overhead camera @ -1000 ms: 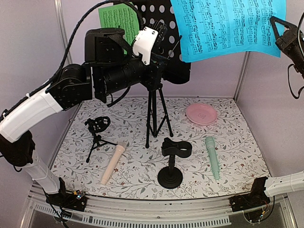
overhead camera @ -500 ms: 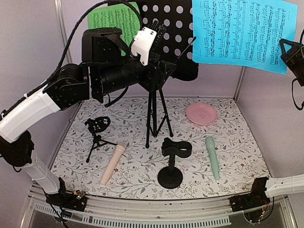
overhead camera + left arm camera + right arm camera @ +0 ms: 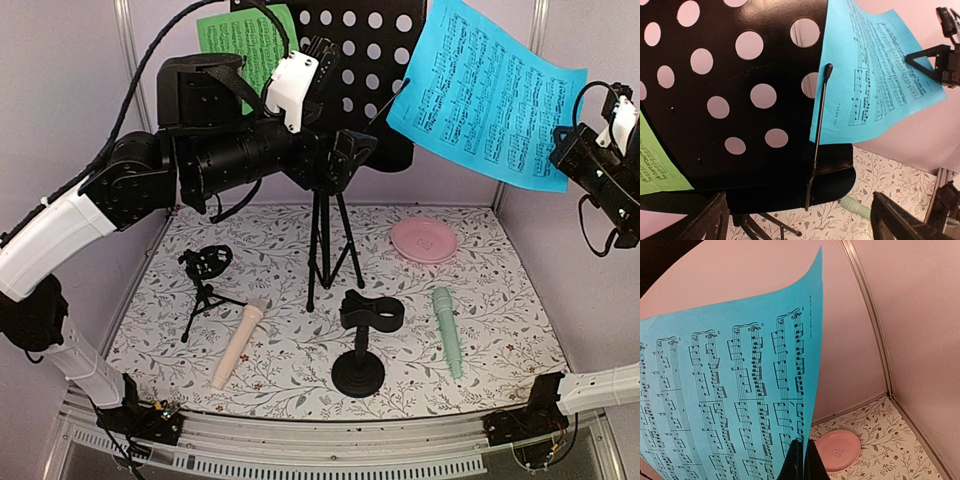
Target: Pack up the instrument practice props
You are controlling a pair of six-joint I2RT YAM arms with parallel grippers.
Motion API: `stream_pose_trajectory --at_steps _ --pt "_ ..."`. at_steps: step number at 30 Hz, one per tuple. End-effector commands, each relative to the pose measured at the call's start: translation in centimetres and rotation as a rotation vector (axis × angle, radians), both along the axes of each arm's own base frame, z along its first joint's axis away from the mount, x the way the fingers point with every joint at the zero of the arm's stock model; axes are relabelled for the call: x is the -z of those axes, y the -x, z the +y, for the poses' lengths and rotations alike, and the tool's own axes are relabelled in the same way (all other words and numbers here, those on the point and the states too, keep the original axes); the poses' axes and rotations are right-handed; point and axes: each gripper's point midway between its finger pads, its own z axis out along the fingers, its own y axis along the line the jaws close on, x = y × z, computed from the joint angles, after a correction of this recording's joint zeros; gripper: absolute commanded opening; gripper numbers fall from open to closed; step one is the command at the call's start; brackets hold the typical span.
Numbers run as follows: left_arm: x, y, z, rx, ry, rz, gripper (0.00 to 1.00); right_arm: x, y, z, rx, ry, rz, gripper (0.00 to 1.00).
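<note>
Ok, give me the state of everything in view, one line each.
blue sheet: in the air, tilted, pinched by right gripper
green sheet: resting on music stand
music stand: upright
beige microphone: lying flat
mint microphone: lying flat
tripod mic holder: standing, empty
round-base mic holder: standing, empty
pink plate: flat, empty
left gripper: jaws open

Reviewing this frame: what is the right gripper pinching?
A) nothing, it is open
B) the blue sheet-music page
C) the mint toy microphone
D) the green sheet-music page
B: the right gripper is shut on an edge of the blue sheet-music page, holding it in the air, while the green sheet-music page sits by the stand and the mint toy microphone lies on the table.
</note>
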Motion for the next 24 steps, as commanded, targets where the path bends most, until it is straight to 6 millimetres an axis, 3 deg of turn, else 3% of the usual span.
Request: stream_pose_trajectory --at_steps 1,11,19,24 --pt "-0.2 0.4 1.0 0.012 0.009 0.016 0.99 4.0 -0.5 0.0 0.046 -0.005 0.097 0.0" --pt "0.1 0.8 1.3 0.024 0.011 0.042 0.99 10.1 -0.8 -2.7 0.179 0.02 0.282 0.0" --pt "0.9 1.0 0.7 0.042 0.009 0.069 0.97 8.6 0.5 -5.2 0.22 -0.051 0.249 0.0" --pt "1.0 1.3 0.2 0.053 0.013 0.077 0.97 8.9 -0.2 -3.1 0.102 -0.04 0.211 0.0"
